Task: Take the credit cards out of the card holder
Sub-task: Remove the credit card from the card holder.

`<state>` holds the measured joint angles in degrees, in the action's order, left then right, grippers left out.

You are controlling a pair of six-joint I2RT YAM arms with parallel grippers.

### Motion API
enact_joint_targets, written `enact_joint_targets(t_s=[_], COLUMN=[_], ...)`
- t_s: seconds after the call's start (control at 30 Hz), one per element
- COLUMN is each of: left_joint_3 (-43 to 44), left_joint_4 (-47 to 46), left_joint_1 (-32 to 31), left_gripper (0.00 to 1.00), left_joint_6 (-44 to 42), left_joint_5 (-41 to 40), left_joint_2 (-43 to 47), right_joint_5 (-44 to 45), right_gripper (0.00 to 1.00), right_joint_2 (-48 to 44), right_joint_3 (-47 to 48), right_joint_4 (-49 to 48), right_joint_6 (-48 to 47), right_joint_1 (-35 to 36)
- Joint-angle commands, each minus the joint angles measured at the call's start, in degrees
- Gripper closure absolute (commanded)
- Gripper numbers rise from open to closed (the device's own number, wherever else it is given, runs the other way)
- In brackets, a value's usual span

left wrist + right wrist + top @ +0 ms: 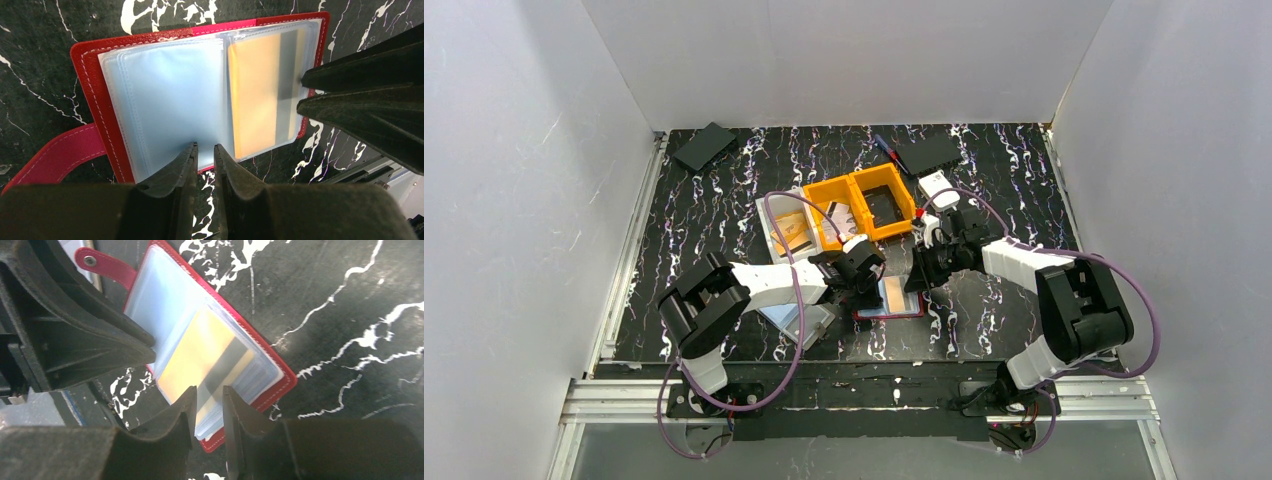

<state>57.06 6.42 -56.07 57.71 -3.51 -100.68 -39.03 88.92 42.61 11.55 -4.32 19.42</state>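
Note:
The card holder lies open on the black marbled table, a red case with clear plastic sleeves. One credit card, orange with a dark stripe, sits in the right-hand sleeve and shows as the same card in the right wrist view. My left gripper stands over the near edge of the empty left sleeve, jaws a narrow gap apart with nothing between them. My right gripper is open a little, its tips astride the striped end of the card at the holder's edge. The right gripper also reaches in from the right.
Two orange bins and a pale tray with cards in it stand behind the holder. A pale blue flat sheet lies under the left arm. Black flat pads, a pen and a white box lie farther back.

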Motion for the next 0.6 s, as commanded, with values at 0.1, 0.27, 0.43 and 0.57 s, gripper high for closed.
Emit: enact_joint_targets(t_s=[0.1, 0.27, 0.43, 0.57], left_joint_3=[-1.77, -1.7, -1.6, -1.77], left_joint_4=[3.16, 2.83, 2.07, 1.36], left_joint_1=[-0.02, 0.0, -0.07, -0.06], left_gripper=[0.83, 0.83, 0.83, 0.83], left_joint_6=[-0.33, -0.56, -0.86, -0.88], left_joint_5=[-0.13, 0.3, 1.19, 1.98], left_joint_2=[-0.13, -0.2, -0.22, -0.3], right_joint_5=[4.99, 2.28, -4.53, -6.19], right_gripper=[0.65, 0.63, 0.64, 0.65], right_joint_2=[-2.83, -1.52, 0.03, 0.56], right_joint_3=[-0.14, -0.3, -0.2, -0.33], right_joint_4=[-0.38, -0.53, -0.83, -1.27], right_joint_6=[-1.53, -1.01, -0.2, 0.81], right_joint_1=[-0.08, -0.08, 0.0, 0.0])
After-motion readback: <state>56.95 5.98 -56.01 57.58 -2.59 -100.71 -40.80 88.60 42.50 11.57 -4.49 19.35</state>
